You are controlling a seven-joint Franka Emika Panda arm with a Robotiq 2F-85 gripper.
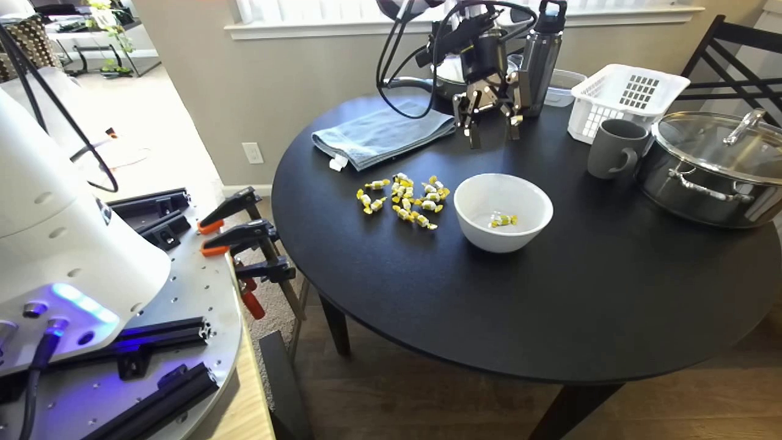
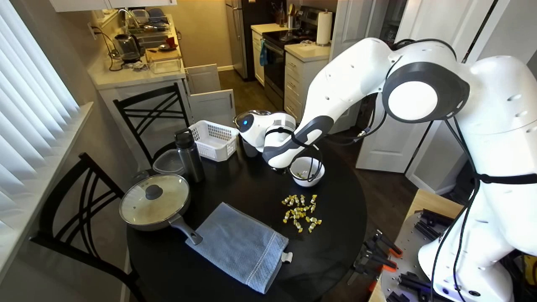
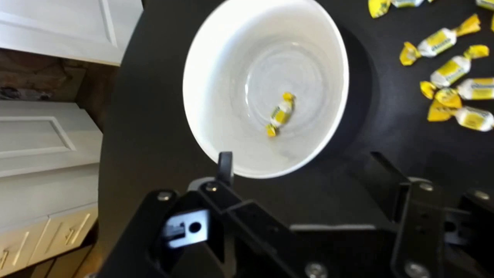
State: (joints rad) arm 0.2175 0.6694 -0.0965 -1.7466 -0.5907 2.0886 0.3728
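My gripper [image 1: 493,138] hangs above the dark round table, beyond the white bowl. Its fingers stand wide apart with nothing between them. In the wrist view the gripper [image 3: 301,155] comes in from below, and its left fingertip overlaps the near rim of the bowl [image 3: 208,73]; contact cannot be judged. Inside that bowl lies a single yellow-and-white wrapped candy [image 3: 281,114]. Several more candies [image 1: 430,206] are scattered in a loose group beside the bowl [image 1: 502,239]. The arm hides the gripper in an exterior view, where the bowl [image 2: 308,183] shows partly behind cables.
A folded blue towel [image 1: 391,135] lies past the candies. Behind the gripper stand a steel bottle [image 1: 542,67] and a lidded pan [image 2: 168,188]. A clear container [image 2: 168,162], white basket [image 1: 602,116], grey mug [image 1: 611,153] and lidded pot [image 1: 690,189] line the table's far side.
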